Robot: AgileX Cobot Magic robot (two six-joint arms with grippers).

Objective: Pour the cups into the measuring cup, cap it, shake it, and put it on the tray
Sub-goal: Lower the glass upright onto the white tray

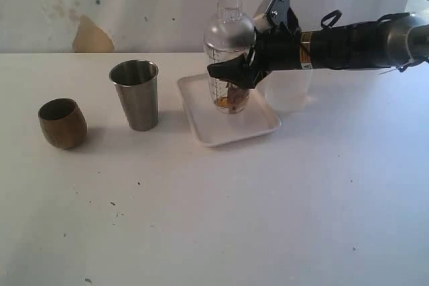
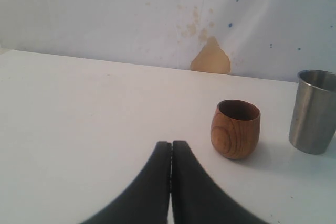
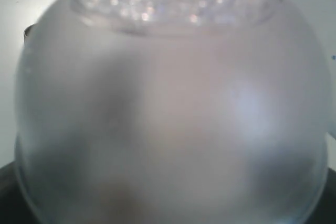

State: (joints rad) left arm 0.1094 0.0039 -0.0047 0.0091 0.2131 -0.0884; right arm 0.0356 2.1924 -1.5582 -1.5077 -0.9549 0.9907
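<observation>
Right gripper (image 1: 230,70) clasps the measuring cup (image 1: 231,96) at mid-height, jaws apparently pressed to its sides; the far finger is hidden. The cup is held upright above the tray (image 1: 216,136) with the cap (image 1: 229,28) fitted. Left gripper (image 2: 170,150), jaws together and empty, sits near the wooden cup (image 2: 235,128); the steel tumbler (image 1: 135,95) stands between that cup and the tray.

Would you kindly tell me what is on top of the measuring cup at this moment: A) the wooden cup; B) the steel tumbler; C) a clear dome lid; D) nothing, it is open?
C: the clear dome lid caps the measuring cup, while the wooden cup and the steel tumbler stand apart on the table, left of it in the exterior view.
</observation>
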